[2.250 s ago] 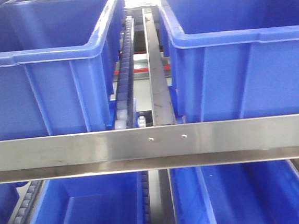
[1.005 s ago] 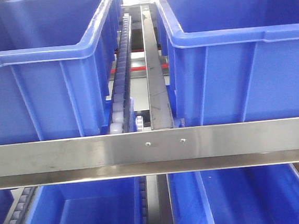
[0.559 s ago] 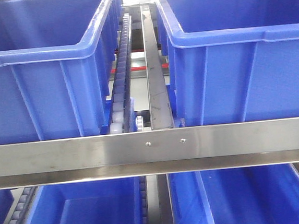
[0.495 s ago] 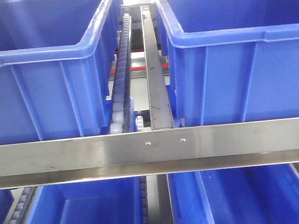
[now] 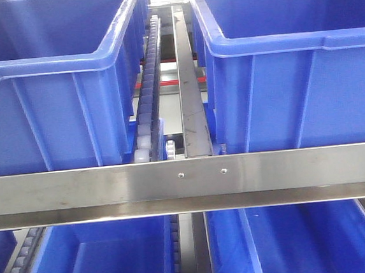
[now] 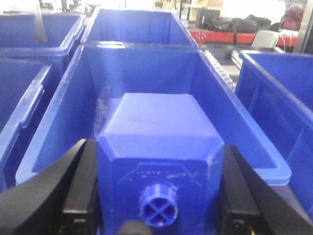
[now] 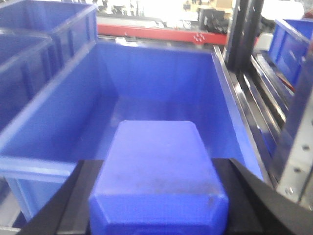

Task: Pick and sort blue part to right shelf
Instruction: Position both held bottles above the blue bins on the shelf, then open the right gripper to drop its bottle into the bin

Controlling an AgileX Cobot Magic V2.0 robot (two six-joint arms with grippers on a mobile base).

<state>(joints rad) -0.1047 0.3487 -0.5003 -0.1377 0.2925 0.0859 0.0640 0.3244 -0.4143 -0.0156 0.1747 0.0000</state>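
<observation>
My left gripper (image 6: 157, 149) is shut on a blue part (image 6: 159, 132). Its round knob (image 6: 158, 205) faces the camera, and black fingers (image 6: 80, 181) press both its sides. It hangs over a long blue bin (image 6: 146, 73). My right gripper (image 7: 157, 166) is shut on another blue part (image 7: 156, 171), whose knob is hidden, above an open blue bin (image 7: 156, 93). The right shelf fills the front view, with its steel front rail (image 5: 186, 177), white roller track (image 5: 147, 107) and large blue bins (image 5: 50, 90). Neither gripper appears in the front view.
Another large bin (image 5: 292, 69) stands on the upper tier at the right, and lower-tier bins (image 5: 103, 258) sit under the rail. A steel divider (image 5: 190, 91) runs between the upper bins. Steel uprights (image 7: 298, 147) stand at the right of the right wrist view.
Between 2.3 s and 1 s ago the front view shifted a little, and the rail dropped slightly in the picture. Nothing visibly moved after that.
</observation>
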